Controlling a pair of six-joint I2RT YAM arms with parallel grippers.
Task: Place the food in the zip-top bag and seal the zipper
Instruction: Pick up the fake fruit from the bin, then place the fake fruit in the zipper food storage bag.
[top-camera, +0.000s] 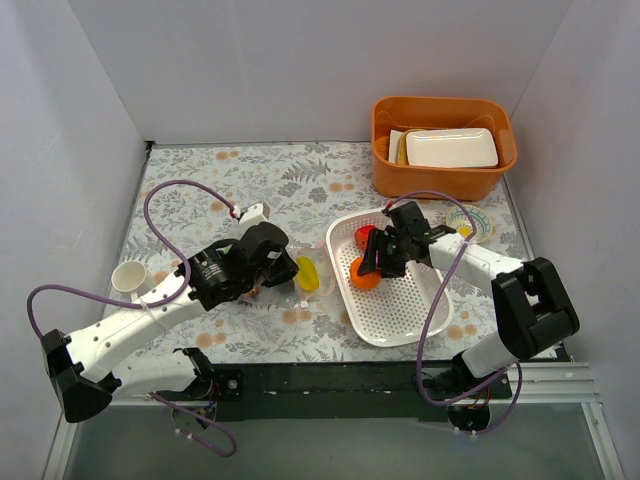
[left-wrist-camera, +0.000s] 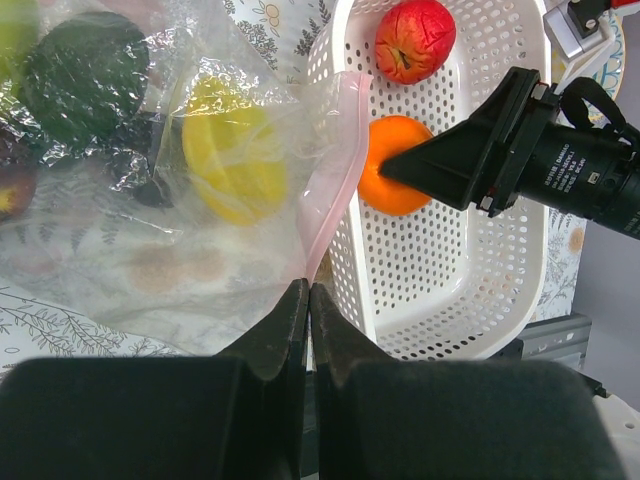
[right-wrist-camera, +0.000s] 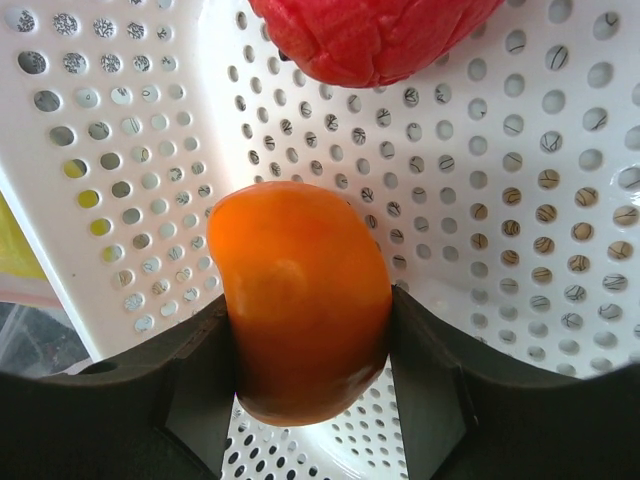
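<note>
Two fruits lie in the white perforated basket (top-camera: 400, 322): the orange (right-wrist-camera: 300, 300) and, farther along, the red apple (left-wrist-camera: 415, 38). The orange is clamped between the fingers of the right gripper (right-wrist-camera: 310, 305), one pad on each flank, apart from the apple.

The zip-top bag (left-wrist-camera: 120, 270) lies on the patterned table just left of the basket, and the zipper (left-wrist-camera: 335, 170) touches the basket's rim. It holds the yellow-green fruit (left-wrist-camera: 232, 150), the dark green avocado (left-wrist-camera: 85, 75) and, at the frame edge, the plum (left-wrist-camera: 12, 185). The left gripper (left-wrist-camera: 308, 300) has its jaws pressed together, nipping the zipper's lower end.

Small white print on the right arm's black body is too small to read.

At the far right, the orange tub (top-camera: 440, 182) holds a white lidded box (top-camera: 452, 148).
</note>
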